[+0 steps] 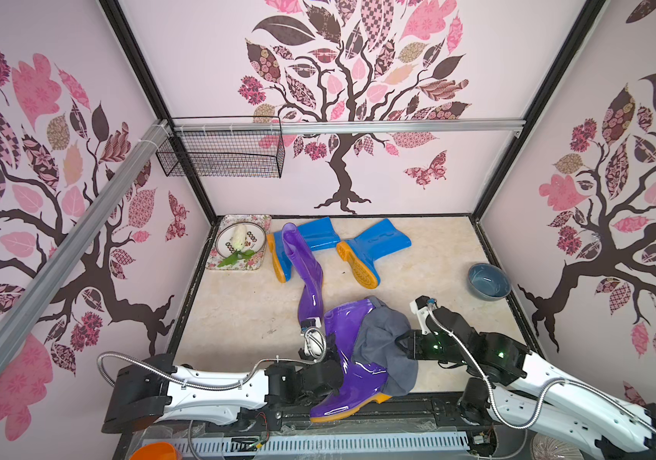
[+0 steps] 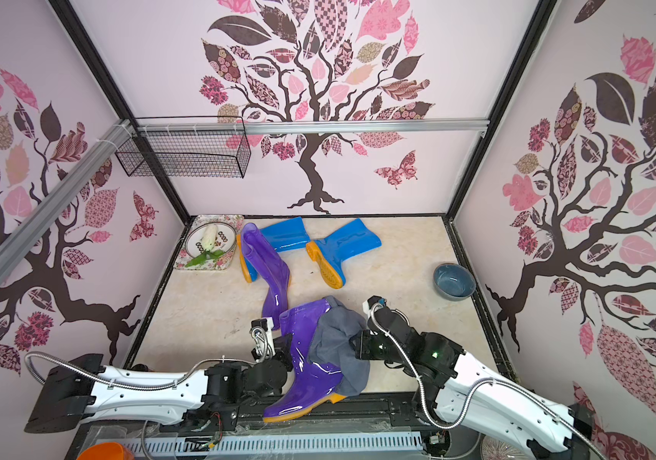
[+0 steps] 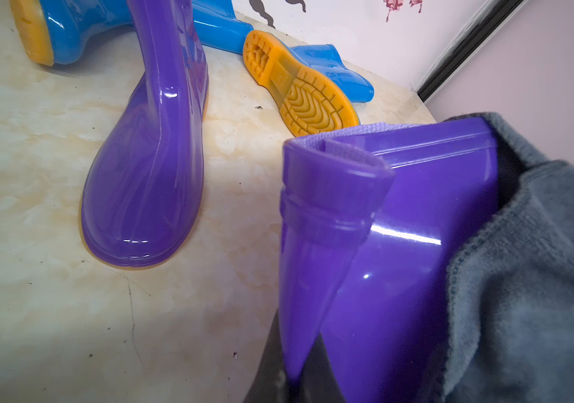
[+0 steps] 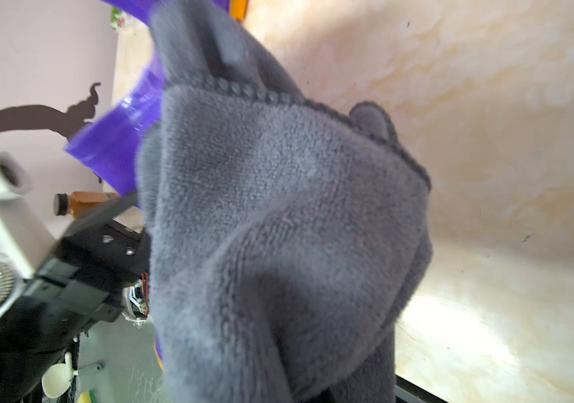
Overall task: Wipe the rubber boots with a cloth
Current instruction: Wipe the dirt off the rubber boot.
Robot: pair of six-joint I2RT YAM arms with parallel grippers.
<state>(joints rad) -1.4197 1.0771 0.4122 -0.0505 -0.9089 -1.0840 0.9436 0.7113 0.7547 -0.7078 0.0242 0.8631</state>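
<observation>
- Rubber boots, four glossy ones with orange-yellow soles, were on the table [image 1: 238,318]. One purple boot [image 1: 348,358] was held raised and tilted, and all places below were taken from it.
- The left gripper [image 1: 329,352] was clamped shut on the edge of that boot's shaft. The rubber wall was pinched flat there, as seen in the left wrist view.
- The cloth [image 1: 382,346], a grey-blue terry towel, was draped against the shaft and ankle, touching them on the side away from the left gripper.
- The right gripper [image 1: 400,343] was closed on a bunch of the cloth, its fingertips buried in the folds.
- A second purple boot [image 1: 307,275] stood on its sole just beyond the held boot. Two blue boots [image 1: 312,235] [image 1: 376,247] lay on their sides farther beyond.
- The step in hand was judged to be wiping the held boot's shaft.
- The cloth would be best pressed flat rather than bunched and drawn in long strokes from rim to toe.
- A firm left grip would be needed against slipping on the glossy rubber.
- The pinched edge would be reached only after a regrip.
</observation>
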